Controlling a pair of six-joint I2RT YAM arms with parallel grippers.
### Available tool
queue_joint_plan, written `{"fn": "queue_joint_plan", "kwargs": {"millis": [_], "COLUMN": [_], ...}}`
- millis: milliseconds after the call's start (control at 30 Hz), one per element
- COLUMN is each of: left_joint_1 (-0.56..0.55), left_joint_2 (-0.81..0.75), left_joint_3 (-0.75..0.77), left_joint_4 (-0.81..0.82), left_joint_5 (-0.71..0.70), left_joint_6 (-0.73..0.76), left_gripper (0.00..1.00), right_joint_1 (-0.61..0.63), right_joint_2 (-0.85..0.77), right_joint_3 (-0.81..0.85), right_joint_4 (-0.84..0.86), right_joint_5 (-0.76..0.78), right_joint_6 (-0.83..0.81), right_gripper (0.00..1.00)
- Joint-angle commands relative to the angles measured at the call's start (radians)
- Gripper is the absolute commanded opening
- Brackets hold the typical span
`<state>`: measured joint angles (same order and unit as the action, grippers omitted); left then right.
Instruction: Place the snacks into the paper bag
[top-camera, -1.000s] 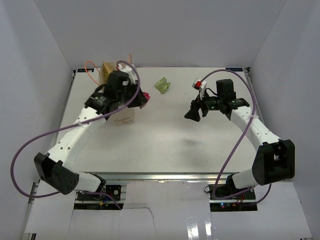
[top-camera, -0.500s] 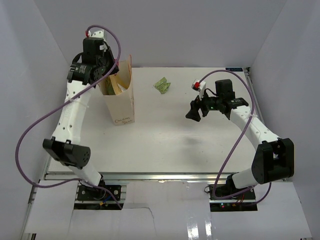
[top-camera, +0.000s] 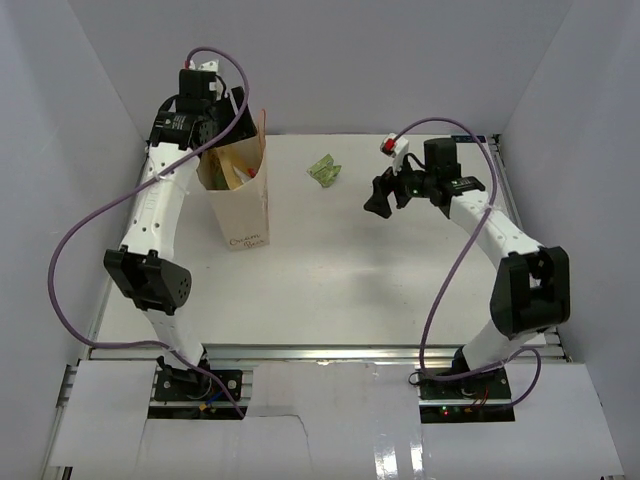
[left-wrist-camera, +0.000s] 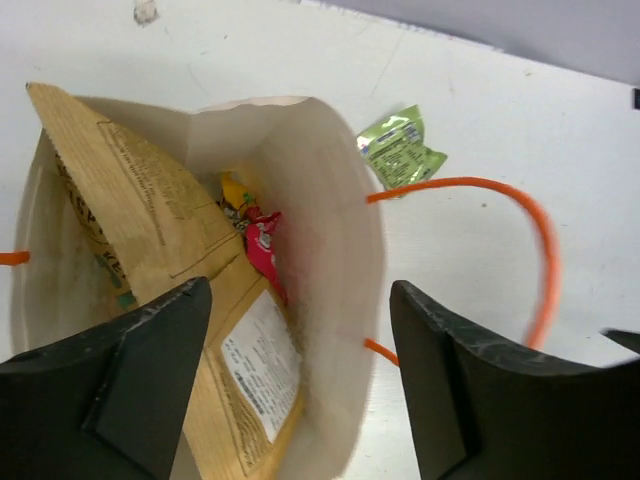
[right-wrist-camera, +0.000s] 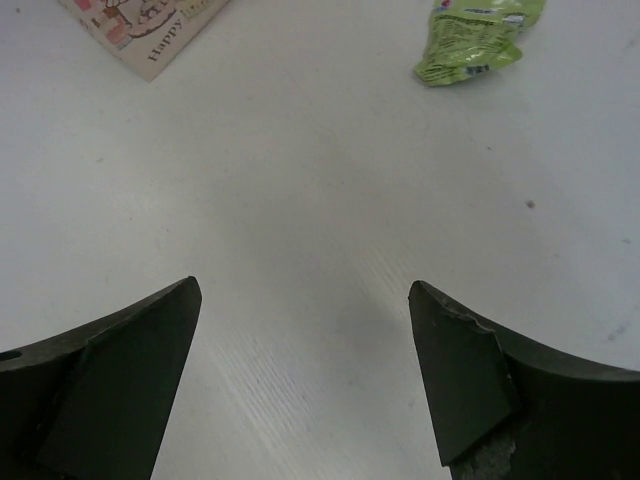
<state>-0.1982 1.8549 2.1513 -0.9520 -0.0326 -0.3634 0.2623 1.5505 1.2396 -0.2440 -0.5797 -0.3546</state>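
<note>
Paper bag (top-camera: 247, 205) stands on the tabletop (top-camera: 330, 270) with the tan pouch (left-wrist-camera: 150, 240) and pink packet (left-wrist-camera: 263, 250) inside, green packet (top-camera: 324, 170) loose nearby, left pincer (left-wrist-camera: 300, 340) wide open over its mouth, right pincer (right-wrist-camera: 302, 288) wide too, both empty.

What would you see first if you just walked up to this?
The tall paper bag stands at the far left of the table, with the left gripper open right above its mouth. Inside it are a big tan pouch and a pink packet. One green packet lies alone to its right.
</note>
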Motion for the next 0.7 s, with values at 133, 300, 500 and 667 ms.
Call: {"fn": "queue_joint_plan", "kwargs": {"millis": [133,300,500,667], "left_joint_1": [0.002,0.003,0.003,0.003], "left_joint_2": [-0.357,-0.708,-1.073,-1.2], "left_joint_3": [-0.157,-0.554,-1.002,-1.16], "left_joint_4": [0.135,0.355,0.506,0.458], "left_joint_5": [0.014,0.013,0.03,0.03], "left_joint_6": [0.052,0.037,-0.129,-0.216], "left_gripper": [0.95,0.98,0.98,0.98], "right_joint_1": [0.034,0.038,0.051,0.075], "right_joint_2": [0.377,0.454,0.583,0.706], "right_joint_3": [0.363,0.423,0.529,0.633], "right_joint_4": [-0.137,-0.028,0.077,0.14], "right_joint_5": [-0.142,0.019,0.219,0.271], "right_joint_6": [0.154,0.291,0.598,0.699], "right_gripper": [0.92,0.93,0.94,0.95]}}
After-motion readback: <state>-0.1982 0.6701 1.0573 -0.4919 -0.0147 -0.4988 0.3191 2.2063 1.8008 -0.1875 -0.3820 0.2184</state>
